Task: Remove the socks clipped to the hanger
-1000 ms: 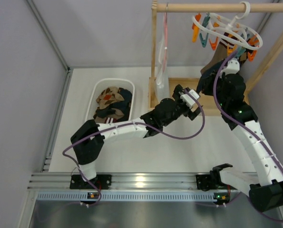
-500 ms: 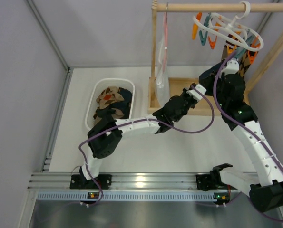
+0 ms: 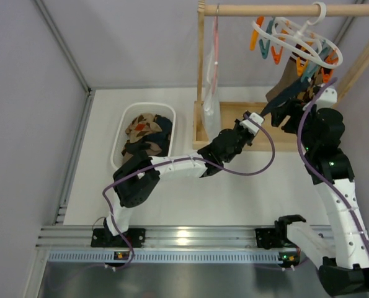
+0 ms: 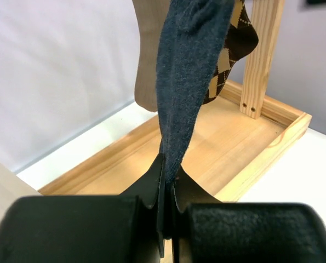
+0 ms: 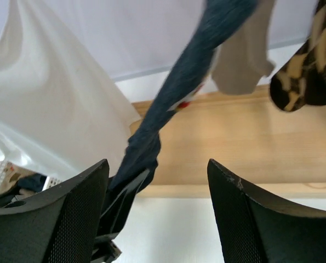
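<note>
**Three socks on the clip hanger, the navy one drawn taut**

The hanger (image 3: 308, 38), a white oval ring with a hook and orange and teal clips (image 3: 265, 46), hangs tilted at 1 o'clock in the top view. From its clips the navy sock (image 4: 187, 82) runs taut toward 7 o'clock. Its lower end is pinched between the closed fingers of the left gripper (image 4: 167, 181). In the left wrist view a plain taupe sock (image 4: 149, 55) hangs slack at 11 o'clock of the navy one. A brown-and-tan argyle sock (image 4: 231, 49) hangs at 1 o'clock, partly behind it. Further socks (image 3: 146, 133), argyle and dark, lie heaped in a white tub (image 3: 123, 118) at 9 o'clock.
</note>
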Action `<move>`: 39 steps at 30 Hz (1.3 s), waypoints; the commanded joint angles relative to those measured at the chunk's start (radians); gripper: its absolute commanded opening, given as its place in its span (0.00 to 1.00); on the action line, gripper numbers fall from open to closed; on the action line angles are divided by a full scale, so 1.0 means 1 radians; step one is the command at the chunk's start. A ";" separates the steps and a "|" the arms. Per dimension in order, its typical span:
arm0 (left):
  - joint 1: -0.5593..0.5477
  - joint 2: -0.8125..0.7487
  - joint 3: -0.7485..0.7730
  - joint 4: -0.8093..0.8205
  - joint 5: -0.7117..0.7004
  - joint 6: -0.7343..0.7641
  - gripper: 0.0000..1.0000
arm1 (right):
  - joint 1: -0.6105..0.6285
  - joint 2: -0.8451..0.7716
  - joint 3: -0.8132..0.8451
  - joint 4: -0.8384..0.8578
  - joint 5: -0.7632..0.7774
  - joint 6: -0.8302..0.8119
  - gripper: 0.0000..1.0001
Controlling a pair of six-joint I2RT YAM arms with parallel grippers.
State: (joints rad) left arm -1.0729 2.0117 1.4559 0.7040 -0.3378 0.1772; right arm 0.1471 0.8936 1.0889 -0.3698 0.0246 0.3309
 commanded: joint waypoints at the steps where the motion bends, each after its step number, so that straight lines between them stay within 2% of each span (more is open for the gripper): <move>1: 0.005 -0.059 -0.017 0.060 0.014 -0.054 0.00 | -0.088 -0.047 0.072 -0.082 -0.063 -0.044 0.70; 3: 0.005 -0.064 -0.032 0.060 0.025 -0.068 0.00 | -0.136 -0.036 0.123 -0.107 -0.078 -0.061 0.70; 4: 0.005 -0.067 -0.038 0.060 0.032 -0.071 0.00 | -0.208 -0.024 0.140 -0.121 -0.104 -0.064 0.70; 7: 0.004 -0.082 -0.066 0.060 0.036 -0.074 0.00 | -0.248 0.025 0.212 -0.139 -0.095 -0.062 0.70; 14: 0.004 -0.119 -0.101 0.060 0.039 -0.090 0.00 | -0.256 0.157 0.408 -0.139 -0.110 -0.038 0.65; 23: 0.002 -0.128 -0.114 0.060 0.065 -0.130 0.00 | -0.239 0.300 0.634 -0.224 -0.155 -0.067 0.59; 30: -0.010 -0.125 -0.101 0.058 0.037 -0.122 0.00 | -0.189 0.320 0.687 -0.262 -0.031 -0.064 0.59; 36: -0.041 -0.100 -0.069 0.058 -0.010 -0.087 0.00 | -0.035 0.418 0.827 -0.389 0.240 -0.118 0.58; 39: -0.045 -0.097 -0.066 0.058 -0.010 -0.084 0.00 | -0.003 0.423 0.830 -0.402 0.329 -0.130 0.58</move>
State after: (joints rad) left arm -1.1091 1.9377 1.3540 0.7067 -0.3313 0.0807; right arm 0.1116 1.3087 1.8759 -0.6994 0.1825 0.2356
